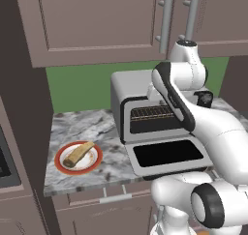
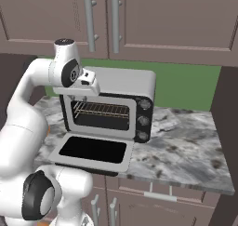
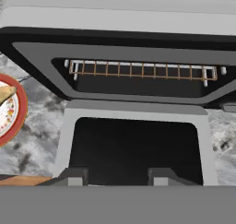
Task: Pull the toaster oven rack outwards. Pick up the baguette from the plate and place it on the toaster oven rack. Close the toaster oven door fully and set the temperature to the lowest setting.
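Above the dropped toaster oven door [image 3: 138, 149], gripper [image 3: 117, 177] spread, empty. Toaster oven rack [image 3: 143, 71] sits inside the cavity, straight ahead and beyond (bars' long axis left-right); reach forward likely.

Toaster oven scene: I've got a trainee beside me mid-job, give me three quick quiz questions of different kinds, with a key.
1. True or false: the toaster oven door is shut against the toaster oven.
2. Where is the baguette? A) on the toaster oven rack B) on the plate C) in the gripper
3. Fill in: in the hand view, the gripper hangs above the open ____.

Key:
1. False; it lies folded down flat over the counter.
2. B; the plate sits on the counter beside the oven, on the side away from the knobs.
3. door; both fingertips show apart, with nothing between them.
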